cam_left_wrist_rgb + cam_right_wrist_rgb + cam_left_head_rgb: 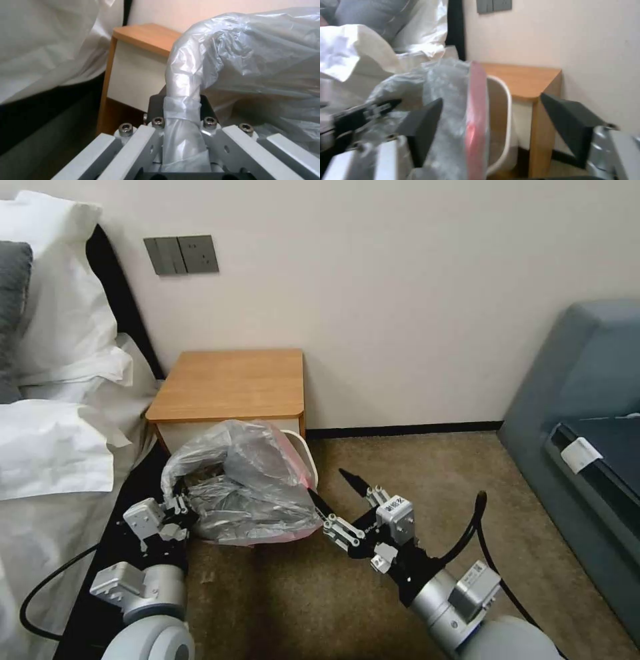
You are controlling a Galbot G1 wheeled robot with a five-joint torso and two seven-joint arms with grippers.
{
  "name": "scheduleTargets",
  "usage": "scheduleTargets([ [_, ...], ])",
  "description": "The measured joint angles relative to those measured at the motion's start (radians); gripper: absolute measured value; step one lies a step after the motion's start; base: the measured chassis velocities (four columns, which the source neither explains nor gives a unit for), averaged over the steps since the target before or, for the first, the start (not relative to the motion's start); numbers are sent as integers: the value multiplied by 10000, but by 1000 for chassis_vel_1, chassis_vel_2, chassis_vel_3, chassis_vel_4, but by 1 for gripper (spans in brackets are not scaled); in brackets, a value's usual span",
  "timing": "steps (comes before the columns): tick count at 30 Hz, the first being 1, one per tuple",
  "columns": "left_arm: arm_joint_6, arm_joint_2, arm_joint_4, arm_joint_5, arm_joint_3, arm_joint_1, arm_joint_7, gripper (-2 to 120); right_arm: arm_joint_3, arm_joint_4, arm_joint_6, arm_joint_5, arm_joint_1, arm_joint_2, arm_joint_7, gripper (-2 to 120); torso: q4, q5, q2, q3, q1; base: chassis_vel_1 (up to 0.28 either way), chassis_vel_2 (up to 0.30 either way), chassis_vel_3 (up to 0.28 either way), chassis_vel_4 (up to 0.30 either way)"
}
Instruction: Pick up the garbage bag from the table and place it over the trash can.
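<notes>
At the lower left of the head view the left pincer [175, 508] is clamped on a twisted strand of the garbage bag [250, 483]; in the left wrist view that strand runs up from between the closed fingers [181, 140] and bends over into the main bulk of film. The bag itself sits in the lower middle of the frame, ballooned over the trash can [308, 452], whose cream rim peeks out at the bag's upper right, just in front of the desk [230, 383]. The desk top is bare.

To the right of centre, the right pincer [333, 492] stands spread wide, with one finger against the bag's pinkish-red edge and the other out over the carpet. In the right wrist view that red edge [476, 120] hangs between the open fingers, with the can's rim [506, 105] just beyond it.

The risks, as I judge them:
- The bag looks draped on top and not yet seated around the rim, so it may slide off to one side if let go now.
- The left grip is on a bunched strand, not the hem; pulling there could tighten the mouth instead of opening it.
- The film is thin, so a sharp tug between the two arms could tear it.
- The can is light and could tip or skid on the carpet.
</notes>
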Motion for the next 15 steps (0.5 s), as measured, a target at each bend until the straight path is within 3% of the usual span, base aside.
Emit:
scheduleTargets([
  [7, -195, 2, 158, 663, 231, 22, 59, 5, -263, -963, -43, 147, 956, 276, -260, 99, 0, -1, 0, 0, 1, 0, 0, 0, 0],
  [15, -226, 1, 173, 894, 528, 102, 190, 5, -488, -1892, -64, 265, 1657, 342, -360, 100, 0, -1, 0, 1, 1, 0, 0, 0, 0],
])
